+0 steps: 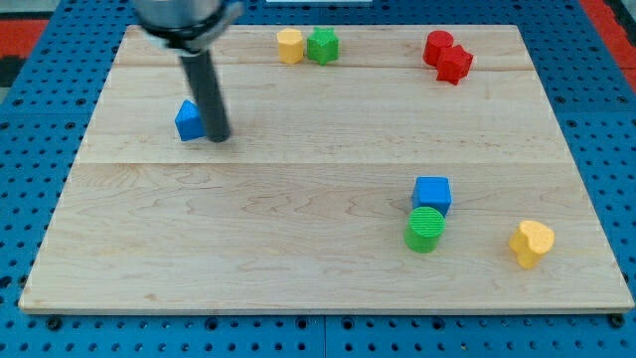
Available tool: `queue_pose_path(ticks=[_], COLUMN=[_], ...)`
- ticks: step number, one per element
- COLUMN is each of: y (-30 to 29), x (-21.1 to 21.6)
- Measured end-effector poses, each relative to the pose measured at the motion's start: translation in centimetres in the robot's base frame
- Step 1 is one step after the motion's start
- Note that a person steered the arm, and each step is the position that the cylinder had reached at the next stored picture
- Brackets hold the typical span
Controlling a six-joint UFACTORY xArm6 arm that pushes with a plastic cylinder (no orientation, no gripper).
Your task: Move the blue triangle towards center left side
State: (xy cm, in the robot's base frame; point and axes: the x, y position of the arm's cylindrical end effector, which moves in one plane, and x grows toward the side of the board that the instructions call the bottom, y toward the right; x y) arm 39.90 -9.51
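We start at the view's bottom, the part nearest to us; the wooden board (248, 249) lies on a blue table with holes (40, 119), and its front edge runs along the view's bottom.

At the bottom right sits a yellow block (532, 243) with a lumpy shape, maybe a heart; it stands by itself. A bit to the view's left of it is a round green block (425, 229); right behind that, touching it or nearly so, is a blue cube (432, 194).

Farther up and on the view's left is the blue triangle (188, 120); it sits in the upper left part of the board, not far from the left edge. Our rod (204, 89) comes down from the view's top, and our tip (219, 138) stands on the board just at the triangle's right side; it looks like it is touching the block, or very close to it. We have no hand that can open or close here, just the rod, so there is nothing wide or narrow to tell.

At the far edge we see a yellow block (290, 46) and a green block (323, 46) side by side, touching; their shapes are hard for us to make out. At the far right, two red blocks (447, 56) sit pressed together; the shapes are not clear either.
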Motion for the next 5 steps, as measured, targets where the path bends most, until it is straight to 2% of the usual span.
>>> queue_pose_path(ticks=[1, 2, 3, 4, 5], y=[-0.1, -3.9, -4.7, -7.7, -5.7], x=[-2.1, -2.5, -3.5, -0.8, 0.3])
